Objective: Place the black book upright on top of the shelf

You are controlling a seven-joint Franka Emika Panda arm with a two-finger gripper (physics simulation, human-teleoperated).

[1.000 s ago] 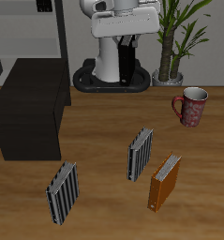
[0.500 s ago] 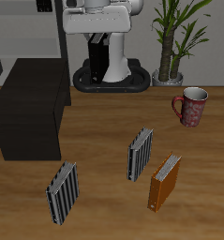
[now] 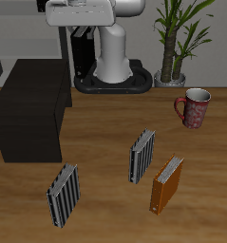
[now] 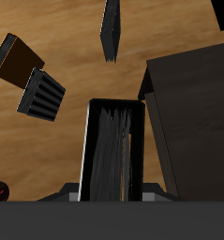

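Observation:
My gripper hangs high at the back of the table, shut on the black book, which hangs upright below it. The shelf is a low black box-shaped cabinet; the book is in the air just beyond its back corner, above its top. In the wrist view the black book runs straight out from my gripper, pale page edge showing, with the shelf close beside it.
Two grey striped books and an orange-brown book stand near the table's front. A red mug and a potted plant stand farther back. The robot base is next to the held book.
The arm has swung sideways across the robot base toward the shelf, carrying the black book with it. The book now hangs near the shelf's back corner.

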